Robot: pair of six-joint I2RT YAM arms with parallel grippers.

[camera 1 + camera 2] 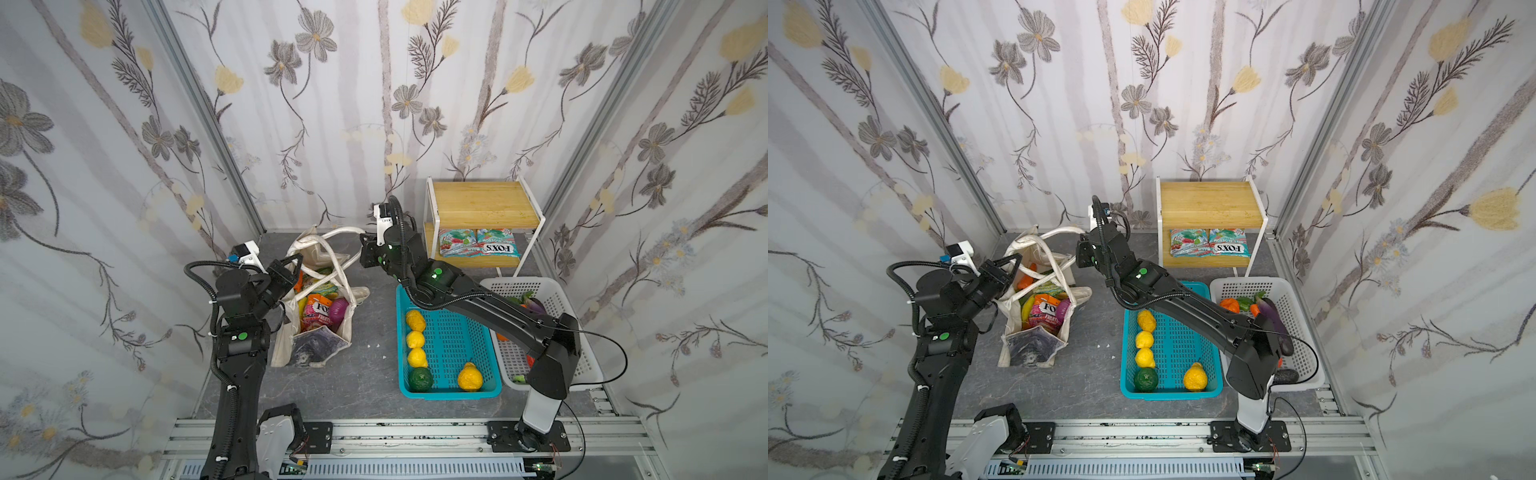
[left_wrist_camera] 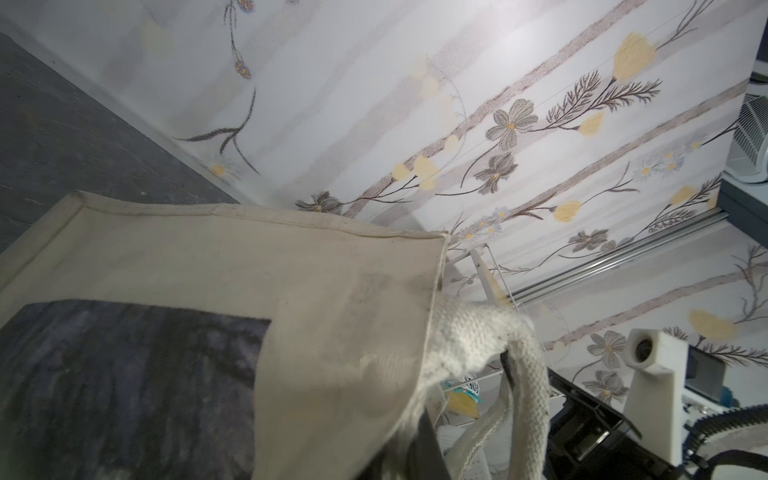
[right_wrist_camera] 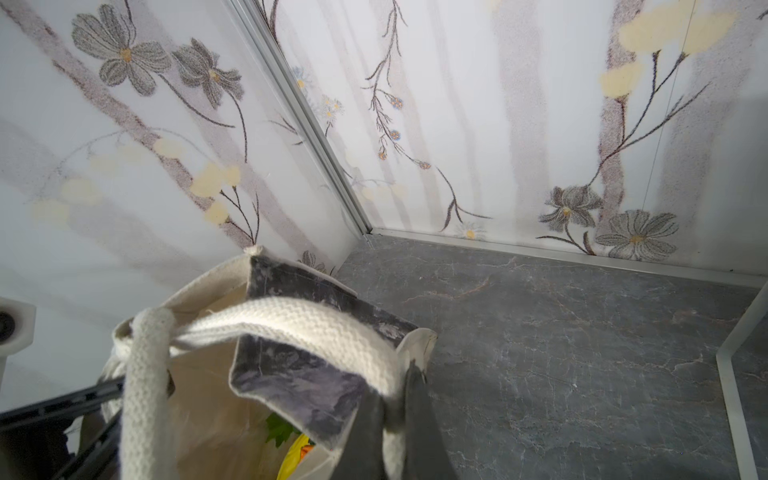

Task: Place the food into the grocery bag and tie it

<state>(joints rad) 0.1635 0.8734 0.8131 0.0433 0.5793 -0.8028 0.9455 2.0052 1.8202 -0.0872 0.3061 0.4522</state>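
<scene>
You look to be at the tying end of the job. The grocery bag [image 1: 284,340] stands open on the surface [image 1: 374,374] with food already inside, and a glossy red FOX'S packet [image 1: 319,312], a smooth purple onion [image 1: 340,309] and a yellow banana [image 1: 302,306] show at its mouth. Your left tool [image 1: 296,261] is at the bag's left rim, clenched on one strap handle [image 2: 528,374]. Your right tool [image 1: 363,249] is just past the bag's far right corner, clenched on the second strap handle [image 3: 299,324]. In the right wrist view the two straps cross each other, but no drawn knot shows, so I judge the tie is not yet made. More food lies outside the bag. To the bag's right, a teal basket [image 1: 451,394] holds knobbly yellow fruits [image 1: 415,320] and a dark green one [image 1: 420,378]. Further right of the bag, a white basket [image 1: 519,282] holds an aubergine [image 1: 1273,316] among other vegetables. Behind and to the right of the bag, a wooden shelf rack [image 1: 482,203] carries two shiny candy packets [image 1: 496,243]. I cannot tell whether you mean to bag these too. The bag is limp cream canvas with a stitched hem and a dark grey-blue print, its sides slumping around the load. The straps are thick, soft ribbed webbing that bends easily. Both baskets are rigid perforated plastic, and the surface is dark and marbled.
</scene>
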